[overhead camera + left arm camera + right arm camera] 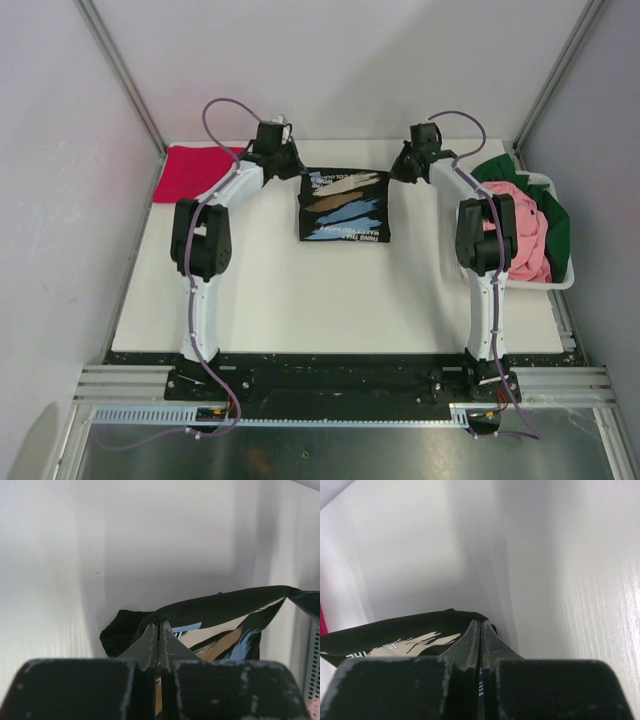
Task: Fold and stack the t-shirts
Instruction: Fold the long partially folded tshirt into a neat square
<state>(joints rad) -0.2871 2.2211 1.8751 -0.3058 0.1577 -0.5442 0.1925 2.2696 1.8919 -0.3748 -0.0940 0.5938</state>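
The black t-shirt (343, 205), with a blue and tan print, lies folded at the table's back middle. My left gripper (296, 166) is shut on its far left corner; in the left wrist view the cloth (225, 625) is pinched between the shut fingers (150, 640). My right gripper (397, 167) is shut on its far right corner, seen as cloth (405, 635) in the right wrist view. The crimson red t-shirt (195, 172) lies folded at the back left. The pink t-shirt (527, 235) and dark green t-shirt (555, 220) are heaped in the basket.
The white plastic basket (565, 282) stands at the table's right edge. White walls close in the back and sides. The white tabletop (330, 300) spreads in front of the black shirt.
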